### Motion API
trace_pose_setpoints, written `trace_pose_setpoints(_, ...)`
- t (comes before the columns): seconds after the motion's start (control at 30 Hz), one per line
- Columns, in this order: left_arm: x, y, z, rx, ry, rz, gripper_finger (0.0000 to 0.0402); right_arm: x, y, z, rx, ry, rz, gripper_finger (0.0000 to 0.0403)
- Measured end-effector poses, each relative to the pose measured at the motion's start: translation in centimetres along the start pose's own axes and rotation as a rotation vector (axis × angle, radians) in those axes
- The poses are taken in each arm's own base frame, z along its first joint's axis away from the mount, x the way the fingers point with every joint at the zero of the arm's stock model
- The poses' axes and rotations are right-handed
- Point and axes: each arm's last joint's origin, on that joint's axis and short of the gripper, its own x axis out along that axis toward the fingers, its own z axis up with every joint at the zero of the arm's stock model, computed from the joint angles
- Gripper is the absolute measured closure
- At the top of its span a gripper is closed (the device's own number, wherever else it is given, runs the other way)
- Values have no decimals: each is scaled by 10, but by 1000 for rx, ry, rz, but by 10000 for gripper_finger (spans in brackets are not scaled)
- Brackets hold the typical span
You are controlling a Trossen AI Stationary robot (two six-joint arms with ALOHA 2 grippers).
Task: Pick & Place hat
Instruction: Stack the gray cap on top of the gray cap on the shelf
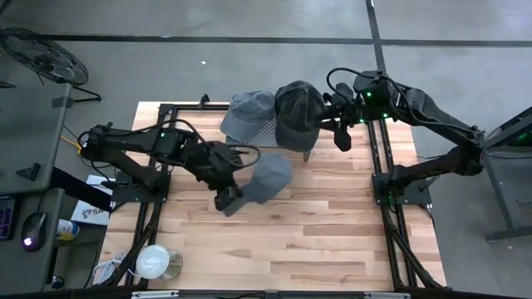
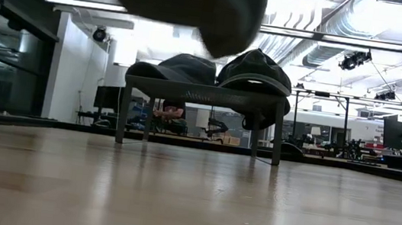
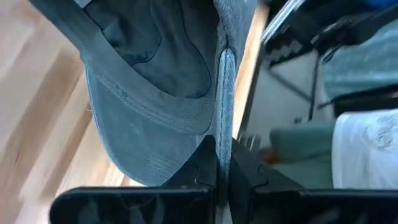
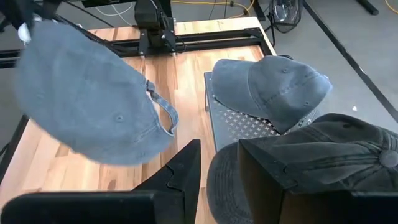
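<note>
A blue-grey hat (image 1: 273, 176) hangs in the air over the middle of the table, with my left gripper (image 1: 229, 199) shut on it. In the low view the hat (image 2: 191, 4) is high above the wood. At the table's far side, a perforated metal stand (image 1: 266, 131) carries a second grey hat (image 1: 248, 115) and a dark hat (image 1: 298, 112), each resting on its brim and lower edge. My right gripper (image 1: 341, 137) is open, up above the dark hat (image 4: 336, 149) and touching nothing. My left gripper pinches the hat's brim (image 3: 225, 118) at its edge between the two shut fingers (image 3: 202, 165). The fingers slant downward from the table's left side. The hat is lifted clear of the table, its crown (image 4: 87, 99) out beyond the fingertips and its back strap (image 4: 163, 118) farthest from them.
Black frame rails (image 1: 384, 166) run along the table's left and right sides. A white round object (image 1: 154, 262) sits near the front left corner. Bare wood (image 1: 332, 232) lies in front of the stand, which rests on thin legs (image 2: 278, 133).
</note>
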Motion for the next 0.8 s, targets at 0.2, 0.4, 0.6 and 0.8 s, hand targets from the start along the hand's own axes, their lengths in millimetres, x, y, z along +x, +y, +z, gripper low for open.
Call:
trace_pose_setpoints(0.2,3,-7,13,42,-143,-37,396,-7,0,2,-11,-31,-56,304)
trace_pose_setpoints(0.4,1,-12,22,61,-282,-34,396,-33,5,3,-63,-124,-67,304)
trace_pose_setpoints(0.6,-5,-22,34,126,-449,-91,396,-61,14,0,-46,-203,4,304)
trace_pose_setpoints(0.8,-10,-29,41,189,-544,-147,396,-75,18,-3,-66,-245,24,304)
